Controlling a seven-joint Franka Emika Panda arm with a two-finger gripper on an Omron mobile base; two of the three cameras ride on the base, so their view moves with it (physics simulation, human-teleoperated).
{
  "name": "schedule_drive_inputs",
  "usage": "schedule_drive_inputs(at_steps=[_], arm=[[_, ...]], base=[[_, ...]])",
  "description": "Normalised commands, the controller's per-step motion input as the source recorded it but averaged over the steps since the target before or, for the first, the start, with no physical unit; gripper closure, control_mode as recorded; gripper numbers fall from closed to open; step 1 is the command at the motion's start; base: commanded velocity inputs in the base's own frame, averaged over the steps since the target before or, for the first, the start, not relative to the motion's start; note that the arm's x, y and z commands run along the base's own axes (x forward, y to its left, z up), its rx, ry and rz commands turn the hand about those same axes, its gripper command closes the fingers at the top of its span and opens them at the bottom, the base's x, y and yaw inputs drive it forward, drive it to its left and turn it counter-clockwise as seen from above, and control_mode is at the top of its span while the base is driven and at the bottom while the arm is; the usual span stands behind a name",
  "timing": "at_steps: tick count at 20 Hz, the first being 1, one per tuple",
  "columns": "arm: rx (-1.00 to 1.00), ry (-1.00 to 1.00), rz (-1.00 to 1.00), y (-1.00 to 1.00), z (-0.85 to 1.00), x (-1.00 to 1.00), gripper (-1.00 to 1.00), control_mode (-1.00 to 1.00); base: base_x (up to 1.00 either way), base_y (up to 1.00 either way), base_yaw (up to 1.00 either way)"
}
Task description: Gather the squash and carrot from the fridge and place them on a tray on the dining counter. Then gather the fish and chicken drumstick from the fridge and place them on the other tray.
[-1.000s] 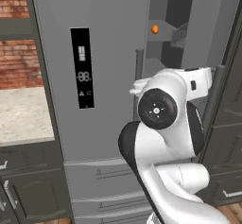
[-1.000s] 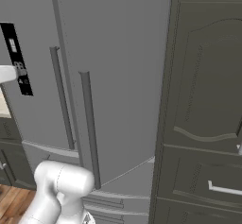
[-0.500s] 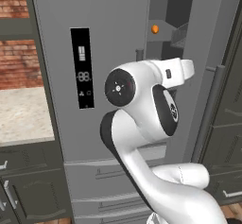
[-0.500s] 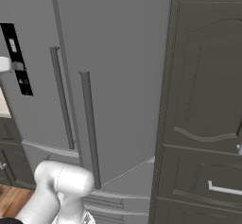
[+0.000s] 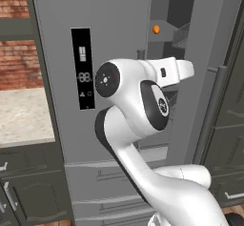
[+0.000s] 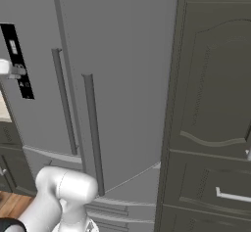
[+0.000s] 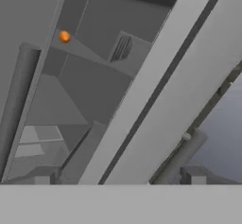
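The fridge (image 5: 119,39) stands with its right door (image 5: 209,77) swung partly open, leaving a narrow gap onto the dim shelves inside. A small orange thing (image 5: 156,29), possibly the carrot though too small to be sure, lies near the front edge of an upper shelf; the hand view shows it too (image 7: 64,36), toward the shelf's corner. The white arm (image 5: 143,106) is raised before the gap. The hand (image 7: 118,183) is spread wide and grips nothing, fingertips (image 7: 41,180) well apart from the shelves
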Motion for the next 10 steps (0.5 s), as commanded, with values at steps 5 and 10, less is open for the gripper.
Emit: schedule_drive_inputs(at_steps=[5,10], arm=[[0.0,0.05,-0.11,-0.1,-0.01,0.01,-1.0,-1.0],[0.02,0.06,0.0,-0.38,-0.09,0.37,-1.0,-1.0]], base=[[0.0,0.0,0.0],[0.0,0.0,0.0]])
